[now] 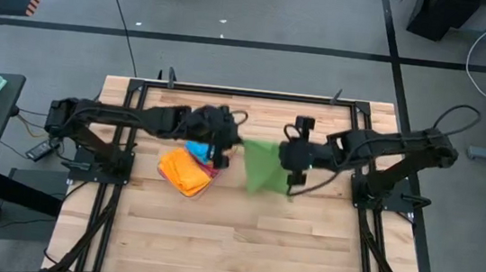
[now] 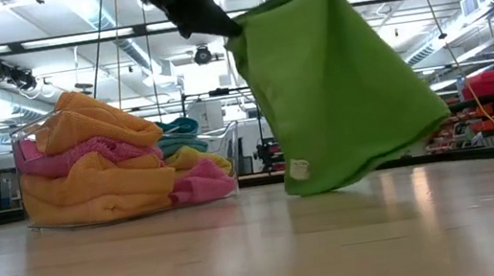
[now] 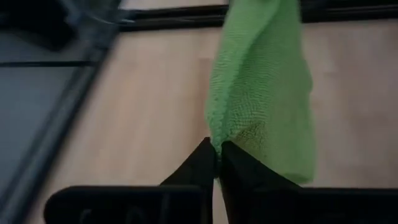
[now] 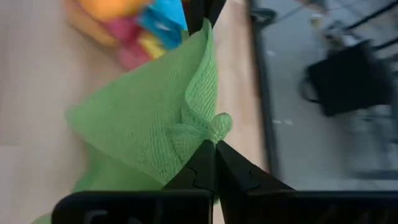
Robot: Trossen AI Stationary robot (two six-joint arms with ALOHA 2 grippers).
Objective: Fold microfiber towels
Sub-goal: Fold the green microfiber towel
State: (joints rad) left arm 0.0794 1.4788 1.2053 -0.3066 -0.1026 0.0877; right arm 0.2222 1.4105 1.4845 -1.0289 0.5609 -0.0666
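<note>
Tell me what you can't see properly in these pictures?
- Low view: both pincers are partly cut off by the top edge; only their tips and the hanging green towel show.
- High view: the left pincer hides part of the towel pile.
- Right wrist view: the pile is blurred.

A big workshop hall: grey concrete floor (image 1: pixel 264 20), ceiling strip lights (image 2: pixel 19 34), exposed ducts, red racks (image 2: pixel 490 109).

I am seeing open wooden tabletop (image 1: pixel 241 244) across the whole near half and right of centre. A clear plastic tub (image 2: pixel 222 166) heaped with bright towels is blocking the left-centre, and a hanging green microfiber towel (image 1: pixel 261 163) is curtaining the middle.
</note>
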